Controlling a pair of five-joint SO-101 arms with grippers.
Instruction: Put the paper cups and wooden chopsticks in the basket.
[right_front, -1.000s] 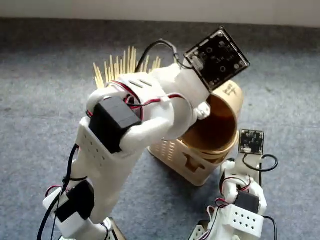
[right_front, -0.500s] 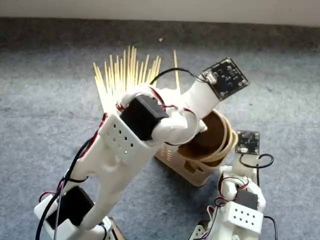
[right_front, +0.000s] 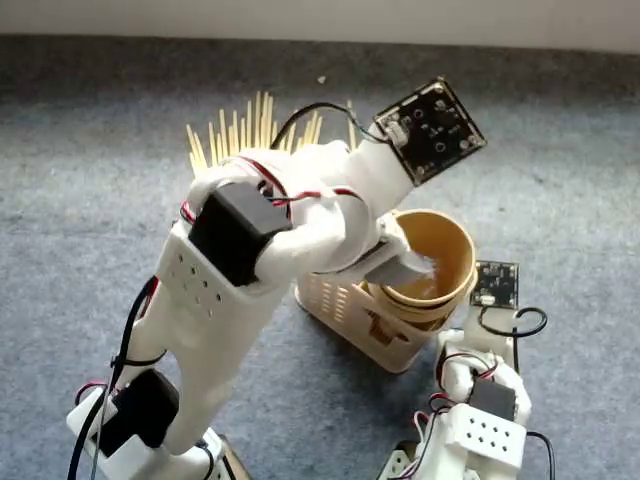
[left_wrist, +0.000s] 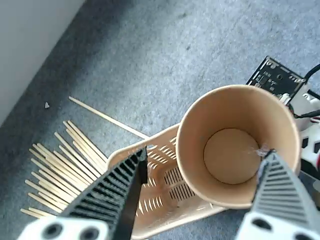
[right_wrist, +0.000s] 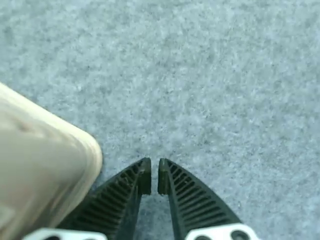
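Several paper cups (right_front: 445, 240) stand nested upright, mouths up, in the basket (right_front: 335, 305); left tool (left_wrist: 205, 155) spread, right tool (right_wrist: 152, 167) clenched

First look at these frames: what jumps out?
The open left gripper hangs over nested paper cups standing in the basket mid-scene. Behind the basket, wooden chopsticks lie fanned on the grey carpet. The right gripper is shut, close over the carpet.

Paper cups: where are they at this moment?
Right of centre in the high view, the stacked paper cups stand upright in the basket, at its end away from the wooden chopsticks; the open left gripper hangs above them.
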